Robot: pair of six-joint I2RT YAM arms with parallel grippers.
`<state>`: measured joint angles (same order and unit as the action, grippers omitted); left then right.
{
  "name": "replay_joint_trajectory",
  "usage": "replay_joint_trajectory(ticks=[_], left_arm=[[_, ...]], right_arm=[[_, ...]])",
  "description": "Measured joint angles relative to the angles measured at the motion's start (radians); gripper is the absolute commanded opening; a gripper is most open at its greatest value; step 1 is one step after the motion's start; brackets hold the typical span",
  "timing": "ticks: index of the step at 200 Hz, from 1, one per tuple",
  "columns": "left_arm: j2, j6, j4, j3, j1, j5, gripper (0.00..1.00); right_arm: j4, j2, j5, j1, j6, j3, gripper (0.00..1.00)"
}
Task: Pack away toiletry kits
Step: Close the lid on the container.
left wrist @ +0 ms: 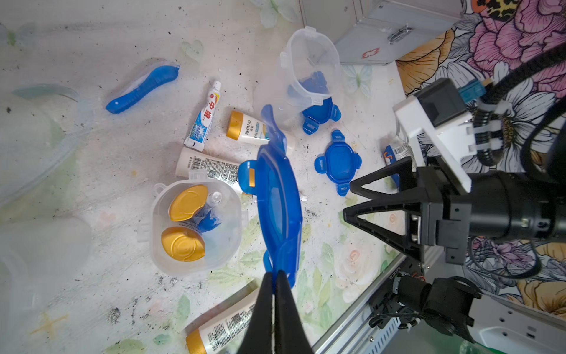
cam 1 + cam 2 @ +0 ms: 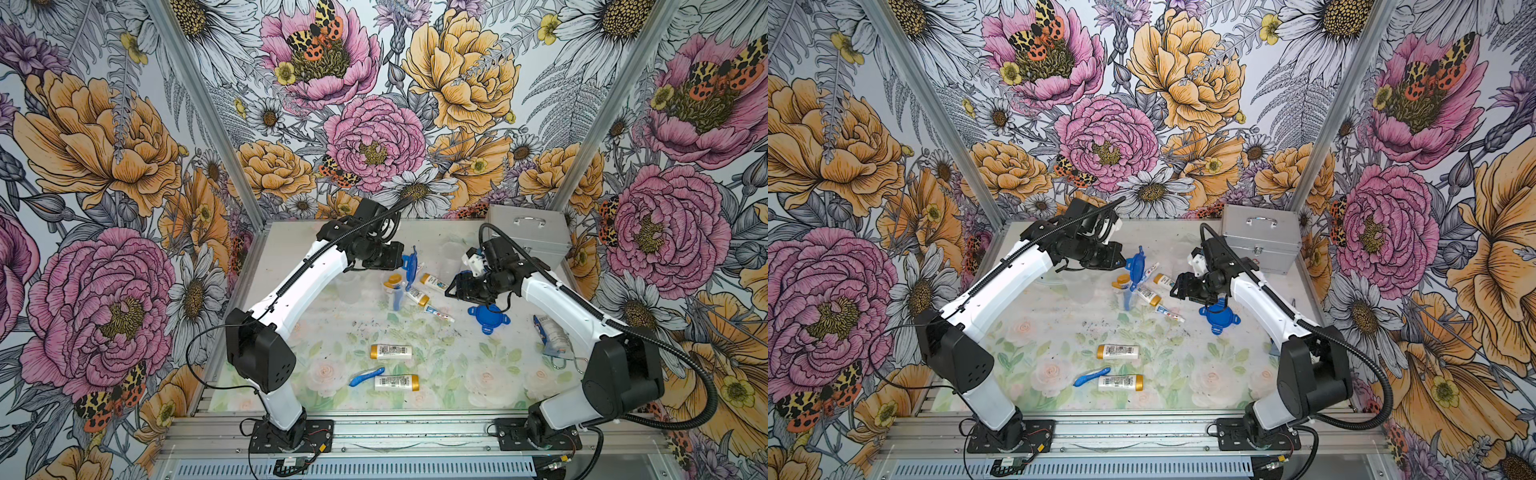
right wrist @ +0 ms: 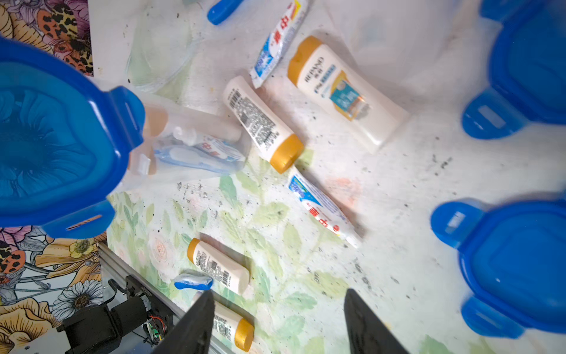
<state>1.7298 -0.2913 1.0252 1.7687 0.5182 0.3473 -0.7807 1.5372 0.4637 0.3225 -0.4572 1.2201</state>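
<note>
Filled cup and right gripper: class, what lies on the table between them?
In a top view, one gold-capped bottle and a second bottle lie between the cup and right gripper; the left gripper's blue lid hangs there too.

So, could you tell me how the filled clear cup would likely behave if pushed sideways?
The filled clear cup stands upright with two gold-capped bottles reaching its rim, so it is probably top-heavy and may tip rather than slide. Its thin translucent wall likely flexes if squeezed.

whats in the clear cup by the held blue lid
Two gold-capped bottles, a toothpaste tube and a blue toothbrush; their lower parts are inside the cup.
</note>
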Motion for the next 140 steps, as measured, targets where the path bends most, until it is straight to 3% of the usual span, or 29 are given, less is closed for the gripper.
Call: replay_joint_trajectory(ticks=[42,140], left_arm=[[0.013,-0.028,0.005,-0.053,-0.077,0.073,0.0],[0.018,-0.019,0.034,-0.134,-0.177,0.081,0.0]], right_arm=[[0.008,0.115,-0.01,0.072,-0.015,0.127,0.67],[0.009,0.262,0.022,0.11,-0.021,0.325,0.67]])
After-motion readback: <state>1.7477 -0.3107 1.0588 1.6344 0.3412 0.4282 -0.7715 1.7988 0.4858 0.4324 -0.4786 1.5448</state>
